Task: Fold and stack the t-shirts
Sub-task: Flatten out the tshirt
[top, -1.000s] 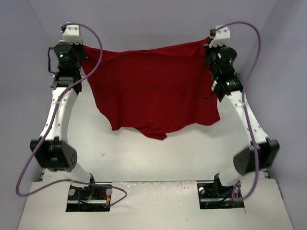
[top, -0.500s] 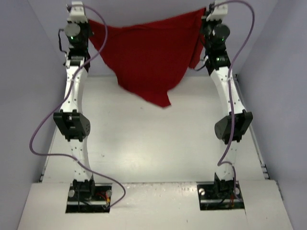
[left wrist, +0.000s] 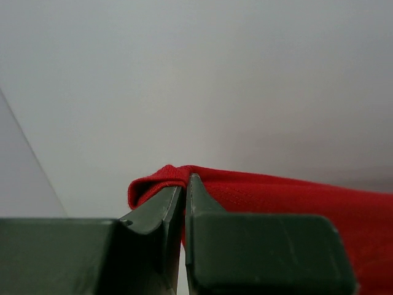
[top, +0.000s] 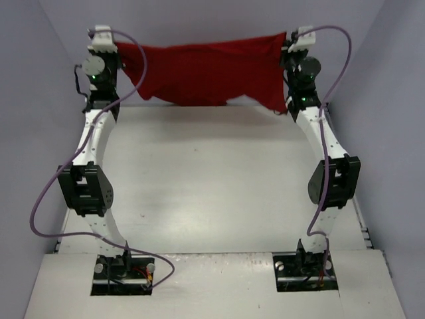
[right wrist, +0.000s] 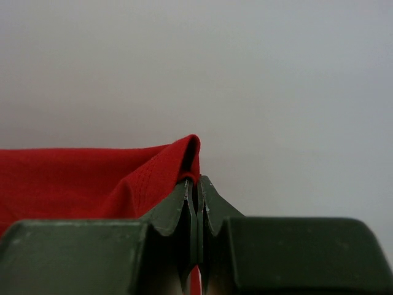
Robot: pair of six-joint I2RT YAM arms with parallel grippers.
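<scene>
A dark red t-shirt (top: 206,70) hangs stretched between my two grippers at the far edge of the table, its lower edge near the tabletop. My left gripper (top: 114,48) is shut on the shirt's left corner; in the left wrist view its jaws (left wrist: 184,184) pinch a fold of the red cloth (left wrist: 276,196). My right gripper (top: 287,41) is shut on the right corner; in the right wrist view its jaws (right wrist: 198,184) clamp the red cloth (right wrist: 92,184). Both arms reach far forward.
The white table (top: 212,179) lies below. Grey walls close in at the back and both sides (top: 26,100). Purple cables (top: 46,199) loop off each arm. The arm bases (top: 123,269) sit at the near edge.
Both arms have stretched toward the back wall, carrying the shirt away from me. The shirt, first hanging wide in mid-table, now hangs as a short band at the far edge.
</scene>
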